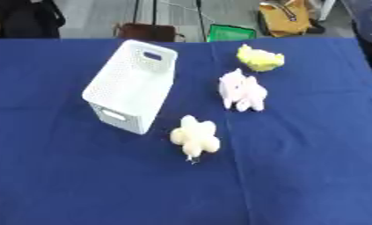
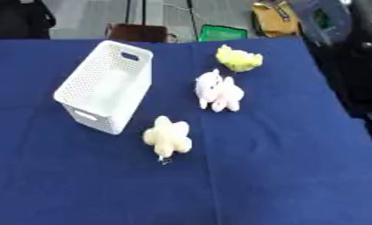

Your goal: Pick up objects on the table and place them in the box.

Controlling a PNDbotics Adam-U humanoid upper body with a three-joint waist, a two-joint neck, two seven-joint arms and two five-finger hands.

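A white perforated box [image 1: 135,83] stands on the blue table, left of centre, with nothing visible inside it. A cream star-shaped soft toy [image 1: 195,137] lies just to the right of the box's near corner. A pale pink soft toy [image 1: 242,91] lies further back, right of the box. A yellow soft toy [image 1: 259,58] sits behind the pink one, near the table's far edge. My right hand and arm show at the right edge of both views.
The blue cloth [image 1: 296,176] covers the whole table, with wide bare stretches in front and at the right. Beyond the far edge are a green crate [image 1: 230,32], a brown bag [image 1: 284,18] and a dark stool [image 1: 146,31] on the floor.
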